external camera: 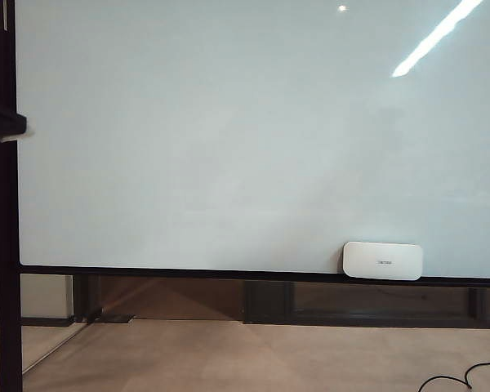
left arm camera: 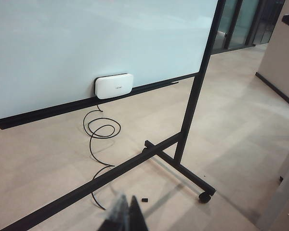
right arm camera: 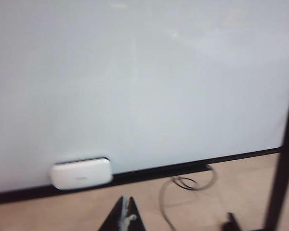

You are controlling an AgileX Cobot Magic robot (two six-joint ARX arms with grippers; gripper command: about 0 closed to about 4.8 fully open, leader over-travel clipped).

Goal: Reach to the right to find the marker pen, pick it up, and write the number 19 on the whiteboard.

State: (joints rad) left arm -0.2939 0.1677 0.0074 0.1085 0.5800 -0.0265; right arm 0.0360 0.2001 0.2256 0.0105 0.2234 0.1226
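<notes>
Left pincer (left arm camera: 126, 211) closed, empty; right pincer (right arm camera: 124, 214) closed, empty.

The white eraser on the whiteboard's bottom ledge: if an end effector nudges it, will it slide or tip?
The eraser looks smooth and flat-backed against the whiteboard, so it would probably slide along the ledge. Its wide, low shape makes tipping unlikely. It seems light, so it may fall off.

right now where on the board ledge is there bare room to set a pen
The ledge under the whiteboard is bare left of the eraser, through to the frame post. The crowded spot is the eraser. Both the left gripper and the right gripper hang back, shut.
</notes>
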